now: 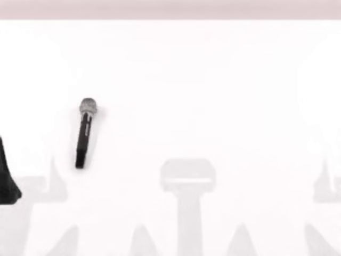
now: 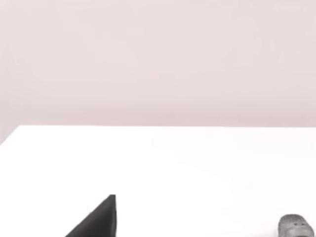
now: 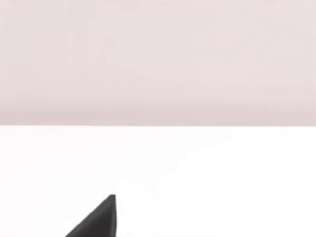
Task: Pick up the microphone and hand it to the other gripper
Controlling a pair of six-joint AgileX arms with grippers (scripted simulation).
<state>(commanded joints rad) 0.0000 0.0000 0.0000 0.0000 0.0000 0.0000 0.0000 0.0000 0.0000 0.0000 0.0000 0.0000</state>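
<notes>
Microphone (image 1: pixel 84 133) matt black handle, grey mesh head, smooth white table (image 1: pixel 213 96)

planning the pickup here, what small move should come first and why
Probably bring the left gripper from the table's left edge toward the microphone and hover over its black handle. The microphone lies flat on the white table, left of the middle, grey head toward the far edge, and nothing is touching it. Only a dark part of the left arm shows in the top view, so it looks nearer.

The left tool (image 1: pixel 8 178) sits low at the top view's left edge. The right tool (image 3: pixel 98 219) shows only in its wrist view.
</notes>
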